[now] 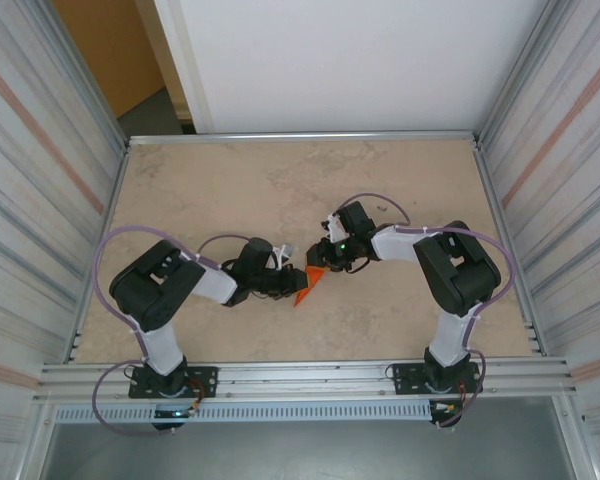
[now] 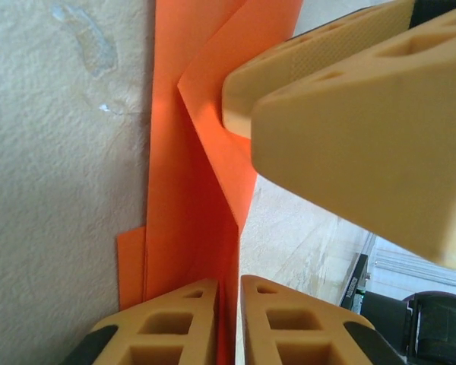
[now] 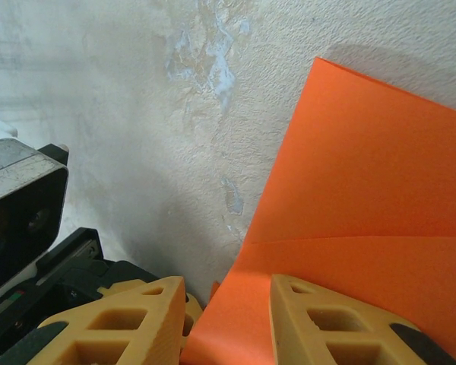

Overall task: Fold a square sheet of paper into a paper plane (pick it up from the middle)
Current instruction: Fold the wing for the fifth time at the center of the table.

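I see both pincers meeting mid-bench (image 1: 180, 190) — left pincer (image 2: 228, 304) pinching and right pincer (image 3: 228, 319) part open over the folded orange paper (image 2: 190, 228), which stands on edge.

Overhead view; two close wrist views

1. Counter (image 1: 230, 180): beige, mottled stone-look top, metal rail along its edges.
2. Pale blotchy marks on its surface in both wrist views.
3. Folded orange paper (image 1: 307, 285) near centre, lower edge touching the counter.
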Controlling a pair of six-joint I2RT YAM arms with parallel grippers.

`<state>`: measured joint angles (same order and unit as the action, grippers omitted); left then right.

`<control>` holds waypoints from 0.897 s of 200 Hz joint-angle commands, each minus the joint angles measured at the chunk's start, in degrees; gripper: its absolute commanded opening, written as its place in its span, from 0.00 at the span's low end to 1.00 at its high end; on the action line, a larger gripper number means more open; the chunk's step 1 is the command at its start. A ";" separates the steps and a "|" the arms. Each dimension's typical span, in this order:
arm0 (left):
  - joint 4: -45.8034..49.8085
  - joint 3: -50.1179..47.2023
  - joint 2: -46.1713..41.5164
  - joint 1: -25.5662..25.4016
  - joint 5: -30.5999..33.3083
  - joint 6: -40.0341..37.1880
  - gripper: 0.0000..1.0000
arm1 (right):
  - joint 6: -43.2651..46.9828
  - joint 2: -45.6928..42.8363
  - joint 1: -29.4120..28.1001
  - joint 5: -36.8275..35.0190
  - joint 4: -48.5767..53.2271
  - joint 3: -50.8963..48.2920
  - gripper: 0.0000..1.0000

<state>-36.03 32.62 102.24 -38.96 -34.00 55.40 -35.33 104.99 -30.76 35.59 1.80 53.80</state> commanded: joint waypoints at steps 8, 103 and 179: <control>6.80 -0.99 -1.66 0.38 1.82 -0.48 0.17 | 0.40 1.28 0.09 -1.23 1.62 1.26 0.34; 7.38 -1.81 -4.71 0.37 1.43 -0.06 0.22 | 0.31 2.80 0.05 -1.30 2.39 2.09 0.34; 11.48 -3.50 -9.51 0.38 2.77 -0.15 0.27 | 0.35 3.50 -0.25 -1.20 3.25 2.76 0.34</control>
<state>-28.29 30.33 95.70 -38.96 -32.45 55.55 -35.35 107.22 -30.79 35.68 3.27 55.48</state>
